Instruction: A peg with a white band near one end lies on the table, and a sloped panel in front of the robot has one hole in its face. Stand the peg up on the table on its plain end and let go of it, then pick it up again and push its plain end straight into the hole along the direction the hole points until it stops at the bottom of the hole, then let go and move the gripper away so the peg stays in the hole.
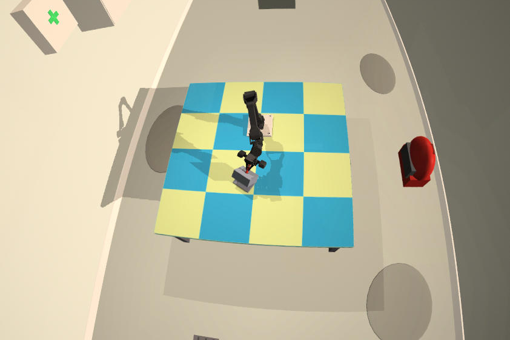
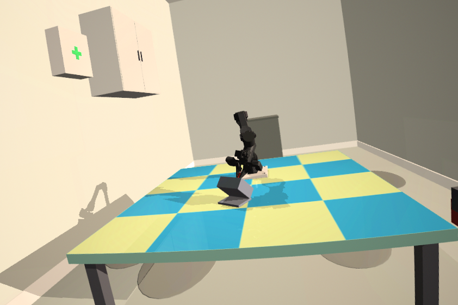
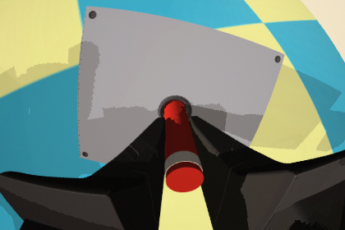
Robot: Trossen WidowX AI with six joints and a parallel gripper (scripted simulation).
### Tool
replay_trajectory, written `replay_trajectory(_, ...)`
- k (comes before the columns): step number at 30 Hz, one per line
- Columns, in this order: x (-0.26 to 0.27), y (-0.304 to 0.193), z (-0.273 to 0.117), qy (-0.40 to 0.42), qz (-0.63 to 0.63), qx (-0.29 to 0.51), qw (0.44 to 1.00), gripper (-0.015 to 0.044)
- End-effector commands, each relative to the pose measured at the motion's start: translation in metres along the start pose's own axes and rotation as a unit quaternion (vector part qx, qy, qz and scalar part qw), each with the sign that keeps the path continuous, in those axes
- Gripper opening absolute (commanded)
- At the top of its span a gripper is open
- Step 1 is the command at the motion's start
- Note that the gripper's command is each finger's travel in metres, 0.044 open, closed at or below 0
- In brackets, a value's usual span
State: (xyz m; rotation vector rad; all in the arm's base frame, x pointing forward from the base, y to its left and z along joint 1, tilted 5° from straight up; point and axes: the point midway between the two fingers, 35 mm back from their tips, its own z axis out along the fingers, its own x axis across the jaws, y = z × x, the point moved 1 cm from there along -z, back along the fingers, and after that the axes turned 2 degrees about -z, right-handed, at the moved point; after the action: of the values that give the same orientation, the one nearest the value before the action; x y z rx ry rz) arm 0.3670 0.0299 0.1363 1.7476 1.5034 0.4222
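Note:
The red peg is held between the fingers, its grey-white band end towards the wrist camera. Its plain end is at the hole in the grey sloped panel and appears to reach inside the rim; how deep is hidden. My gripper is shut on the peg, close in front of the panel face. The fingertips are near the panel just below the hole in the wrist view. The bottom of the hole cannot be seen.
The panel stands on a flat foot on the blue and yellow checkered table. The arm's pale base plate is behind the gripper. Dark screws mark panel corners. Arm shadows fall across the panel and table.

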Motion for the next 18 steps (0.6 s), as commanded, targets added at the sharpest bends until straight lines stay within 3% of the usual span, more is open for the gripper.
replay_trajectory(1,0.0005,-0.0004,0.0018,0.002,-0.002,0.001,1.000,0.0000)
replay_trajectory(15,-0.0001,-0.0003,0.0023,0.000,0.000,0.001,1.000,0.0000)
replay_trajectory(18,-0.0001,-0.0003,0.0023,0.000,0.000,0.001,1.000,0.0079)
